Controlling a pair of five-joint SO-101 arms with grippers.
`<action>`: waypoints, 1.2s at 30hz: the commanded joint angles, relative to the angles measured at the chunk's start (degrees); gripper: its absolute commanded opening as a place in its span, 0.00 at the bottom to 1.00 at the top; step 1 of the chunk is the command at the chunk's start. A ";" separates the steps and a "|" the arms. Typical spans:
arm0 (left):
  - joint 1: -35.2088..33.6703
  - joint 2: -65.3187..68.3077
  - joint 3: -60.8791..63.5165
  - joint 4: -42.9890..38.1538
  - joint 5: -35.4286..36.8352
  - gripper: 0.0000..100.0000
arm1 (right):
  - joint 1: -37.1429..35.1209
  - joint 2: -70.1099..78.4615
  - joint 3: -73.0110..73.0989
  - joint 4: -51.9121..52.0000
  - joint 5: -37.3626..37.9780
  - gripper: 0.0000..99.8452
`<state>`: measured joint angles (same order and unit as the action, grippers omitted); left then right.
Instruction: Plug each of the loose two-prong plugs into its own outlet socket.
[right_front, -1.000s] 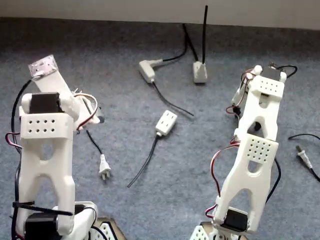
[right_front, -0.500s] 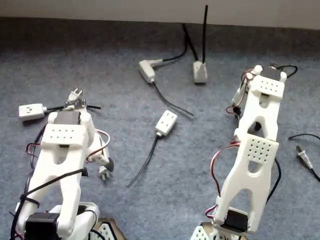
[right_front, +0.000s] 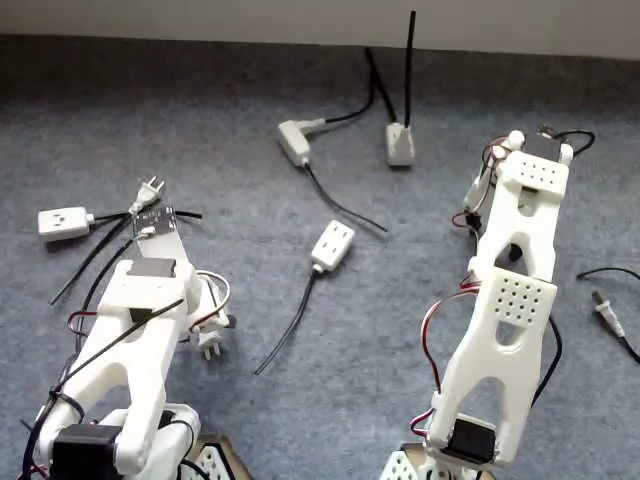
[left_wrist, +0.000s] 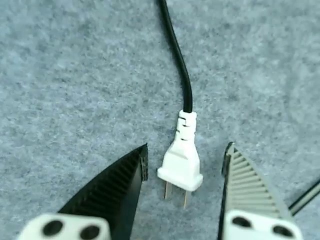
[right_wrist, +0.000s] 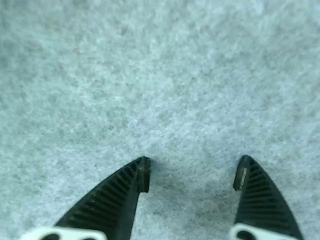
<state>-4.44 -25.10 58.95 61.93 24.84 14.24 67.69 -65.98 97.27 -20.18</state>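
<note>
While the left gripper (left_wrist: 186, 159) hangs spread open astride the white two-prong plug (left_wrist: 181, 165), not touching it, where it lies flat toward the carpet's (right_front: 420, 260) near-left corner, the step in hand reads as the first pick-up. Next move likely calls for lowering, closing on the plug body, and carrying it prongs-first to the white outlet (right_front: 333, 243) mid-carpet; right gripper (right_wrist: 193, 174) is spread open over bare carpet. No legible brand or writing.

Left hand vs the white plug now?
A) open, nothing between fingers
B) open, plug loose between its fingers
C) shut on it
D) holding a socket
B: the left hand is open, carpet showing either side of the white two-prong plug lying between its fingers.
</note>
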 joint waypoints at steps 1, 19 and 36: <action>2.42 -1.36 1.80 -5.89 2.99 0.25 | 1.36 0.75 -0.22 0.92 -0.79 0.27; 2.51 -1.80 2.95 -6.86 2.73 0.06 | 1.36 0.75 -0.22 0.92 -0.79 0.27; 2.51 -1.80 -0.48 3.08 -12.84 0.06 | 1.36 0.75 -0.22 0.92 -0.79 0.27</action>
<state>-2.59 -25.71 61.32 61.67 14.37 14.33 67.69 -65.98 97.27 -20.18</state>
